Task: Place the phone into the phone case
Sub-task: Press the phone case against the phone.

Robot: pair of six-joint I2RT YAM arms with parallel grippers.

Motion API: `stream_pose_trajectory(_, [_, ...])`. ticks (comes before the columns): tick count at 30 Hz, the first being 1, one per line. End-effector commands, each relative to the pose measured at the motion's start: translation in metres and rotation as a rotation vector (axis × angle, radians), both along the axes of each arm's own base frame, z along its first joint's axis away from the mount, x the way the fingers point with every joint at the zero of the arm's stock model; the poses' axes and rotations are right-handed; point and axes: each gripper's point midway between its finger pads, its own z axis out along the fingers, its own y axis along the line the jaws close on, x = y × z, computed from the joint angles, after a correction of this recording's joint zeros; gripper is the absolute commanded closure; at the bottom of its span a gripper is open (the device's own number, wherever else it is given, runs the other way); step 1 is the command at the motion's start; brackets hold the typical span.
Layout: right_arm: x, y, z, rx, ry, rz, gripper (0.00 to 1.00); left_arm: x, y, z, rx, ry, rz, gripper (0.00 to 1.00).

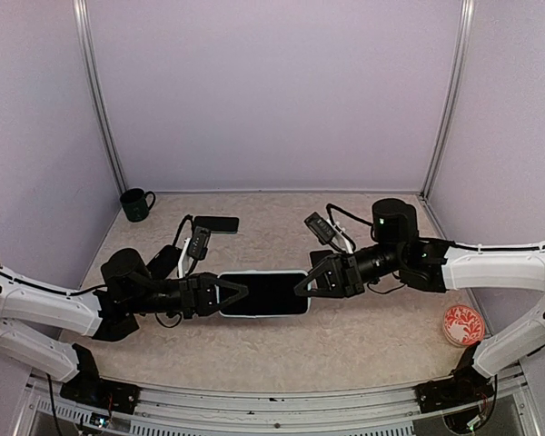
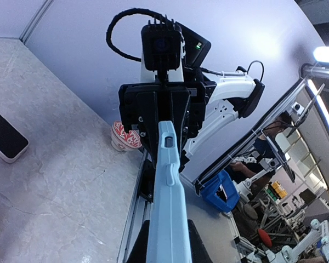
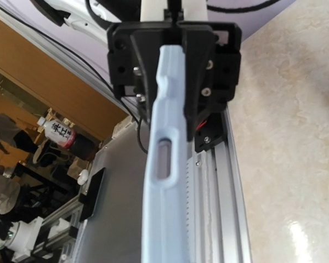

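The phone case [image 1: 264, 294], pale blue with a dark face turned up in the overhead view, is held level above the middle of the tabletop [image 1: 363, 336], stretched between the two arms. The left gripper [image 1: 237, 292] has its jaws closed on the case's left end, and the right gripper [image 1: 302, 283] has its jaws closed on the right end, so the case spans the gap between them. Each wrist camera looks along the case edge-on: from the left wrist it runs as a thin pale blue strip [image 2: 169, 208] with a small cutout, straight to the right gripper's black body; from the right wrist the same strip [image 3: 165, 181], with an oval slot in its side, runs to the left gripper's black body.

Whether the phone sits inside the held case cannot be told. A second dark phone [image 1: 216, 224] lies flat on the tabletop behind the left arm, well apart from the case; in the left wrist view a dark slab with a light rim [image 2: 4, 137] lies flat on the tabletop.

A dark green mug [image 1: 136, 204] stands at the far left corner. A red-and-white patterned round dish [image 1: 463, 324] sits near the right arm's base.
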Motion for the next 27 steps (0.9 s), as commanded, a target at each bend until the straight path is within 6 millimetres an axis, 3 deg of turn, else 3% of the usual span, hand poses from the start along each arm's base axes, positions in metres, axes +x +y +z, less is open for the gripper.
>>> stream_pose_trajectory(1, [0.007, 0.003, 0.024, 0.045, -0.071, -0.037, 1.0, -0.004, -0.001, 0.018, -0.04, -0.06, -0.013, 1.0])
stream_pose_trajectory(6, [0.003, 0.001, 0.023, 0.043, -0.068, -0.013, 1.0, -0.003, -0.001, 0.017, -0.041, -0.064, -0.003, 1.0])
stream_pose_trajectory(10, [-0.003, -0.001, 0.019, 0.036, -0.061, 0.015, 0.6, -0.002, 0.002, 0.019, -0.05, -0.073, 0.013, 1.0])
stream_pose_trajectory(13, [-0.007, -0.004, 0.016, 0.034, -0.063, 0.026, 0.43, -0.001, 0.005, 0.023, -0.063, -0.087, 0.032, 1.0])
stream_pose_trajectory(27, [-0.012, 0.004, -0.011, -0.006, -0.04, 0.044, 0.35, -0.002, 0.011, 0.037, -0.111, -0.112, 0.048, 1.0])
